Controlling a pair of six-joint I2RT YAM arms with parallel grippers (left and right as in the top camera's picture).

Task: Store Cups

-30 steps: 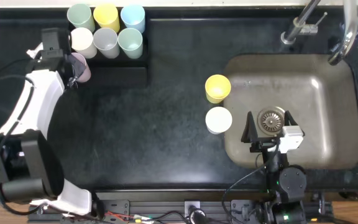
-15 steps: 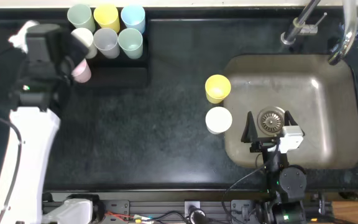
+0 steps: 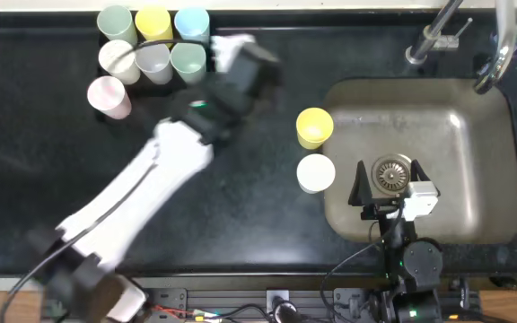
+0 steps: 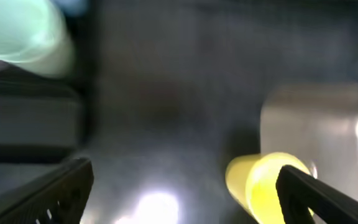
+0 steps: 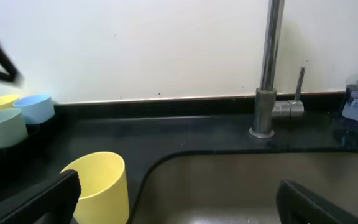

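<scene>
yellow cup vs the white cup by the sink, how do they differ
Colour: the yellow cup is yellow, the white cup white. Place: the yellow cup stands farther from the robot's side of the counter, the white cup nearer it. Both stand beside the sink's left edge, close together, neither held.

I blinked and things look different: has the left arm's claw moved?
Yes. The left gripper swung right, from beside the pink cup toward the sink.

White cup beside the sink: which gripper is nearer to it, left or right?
Right. The right gripper is over the sink beside the white cup; the left gripper is farther, near the rack.
</scene>
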